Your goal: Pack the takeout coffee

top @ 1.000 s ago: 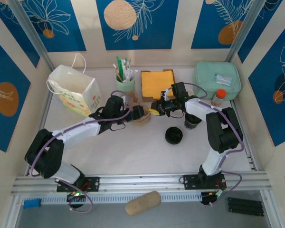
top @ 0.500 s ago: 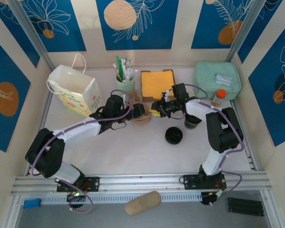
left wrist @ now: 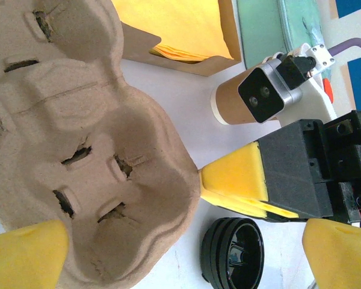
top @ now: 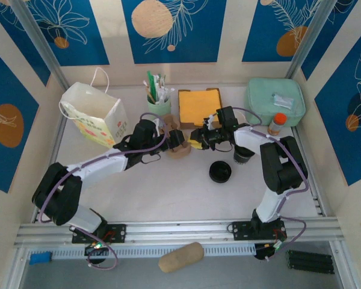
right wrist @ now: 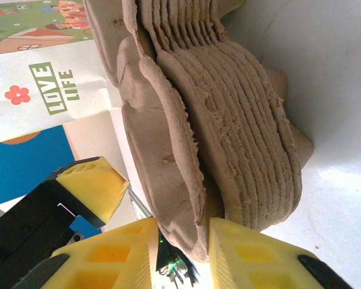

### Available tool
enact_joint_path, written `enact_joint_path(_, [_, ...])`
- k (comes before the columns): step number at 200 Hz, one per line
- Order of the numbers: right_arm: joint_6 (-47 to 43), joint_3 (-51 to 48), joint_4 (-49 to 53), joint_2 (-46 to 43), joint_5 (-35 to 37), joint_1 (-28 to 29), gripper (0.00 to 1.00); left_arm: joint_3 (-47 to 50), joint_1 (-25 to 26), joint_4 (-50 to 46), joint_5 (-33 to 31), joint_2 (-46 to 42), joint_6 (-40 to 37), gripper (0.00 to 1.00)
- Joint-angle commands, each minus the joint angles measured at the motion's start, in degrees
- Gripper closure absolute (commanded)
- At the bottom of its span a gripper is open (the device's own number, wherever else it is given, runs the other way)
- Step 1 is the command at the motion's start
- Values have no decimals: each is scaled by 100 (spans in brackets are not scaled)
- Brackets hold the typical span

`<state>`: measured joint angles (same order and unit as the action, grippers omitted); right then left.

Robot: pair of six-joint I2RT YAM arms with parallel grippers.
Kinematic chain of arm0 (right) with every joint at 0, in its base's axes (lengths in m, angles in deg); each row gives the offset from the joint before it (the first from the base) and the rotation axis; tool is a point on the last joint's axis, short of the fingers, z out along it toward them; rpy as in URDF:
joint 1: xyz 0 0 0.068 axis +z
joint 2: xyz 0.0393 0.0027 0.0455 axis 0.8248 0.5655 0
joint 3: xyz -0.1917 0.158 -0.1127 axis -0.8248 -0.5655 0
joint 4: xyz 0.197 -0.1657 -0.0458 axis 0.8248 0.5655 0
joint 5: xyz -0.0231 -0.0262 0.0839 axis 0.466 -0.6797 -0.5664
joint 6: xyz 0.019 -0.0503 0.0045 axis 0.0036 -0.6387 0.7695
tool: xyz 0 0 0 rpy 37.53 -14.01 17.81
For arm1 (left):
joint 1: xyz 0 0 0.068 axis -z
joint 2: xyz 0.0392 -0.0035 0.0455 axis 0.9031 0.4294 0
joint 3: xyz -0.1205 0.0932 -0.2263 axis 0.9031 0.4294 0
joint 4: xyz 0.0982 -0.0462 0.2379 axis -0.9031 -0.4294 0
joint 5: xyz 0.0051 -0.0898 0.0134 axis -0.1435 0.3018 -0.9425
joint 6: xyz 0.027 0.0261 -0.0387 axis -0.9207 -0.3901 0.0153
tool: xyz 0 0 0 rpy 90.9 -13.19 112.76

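Note:
A stack of brown pulp cup carriers point(top: 179, 146) lies mid-table. My right gripper point(right wrist: 179, 250) is closing on the rim of the top carrier point(right wrist: 168, 150). My left gripper point(left wrist: 168, 253) hangs open above that carrier point(left wrist: 102, 180), one yellow pad on each side and neither touching it. The right gripper's yellow fingertip point(left wrist: 234, 180) meets the carrier's edge. A dark-topped cup point(top: 243, 154), probably the takeout coffee, stands half hidden under my right forearm. A tan paper cup point(left wrist: 228, 105) stands behind the right wrist.
A loose black lid lies near the carriers. A white paper bag point(top: 95, 114) stands at the back left. A green utensil cup point(top: 158, 105), a yellow napkin box point(top: 198, 105), a mint container point(top: 275, 101) and an orange-capped bottle point(top: 278, 122) line the back.
Both grippers and the top carrier have hardly moved. Everything else has stayed in place.

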<state>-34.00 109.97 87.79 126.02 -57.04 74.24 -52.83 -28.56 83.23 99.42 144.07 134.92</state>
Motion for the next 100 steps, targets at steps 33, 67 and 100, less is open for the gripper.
enact_joint_path(33, [67, 9, -79, 215, -139, 90, 75, 28, -56, 145, 115, 59, 81, 1])
enact_joint_path(67, [76, 35, -111, 343, -126, 133, 79, 19, -55, 188, 150, 90, 115, 1])
enact_joint_path(100, [77, 61, -104, 359, -146, 117, 92, -28, -50, 132, 184, 43, 107, 0])
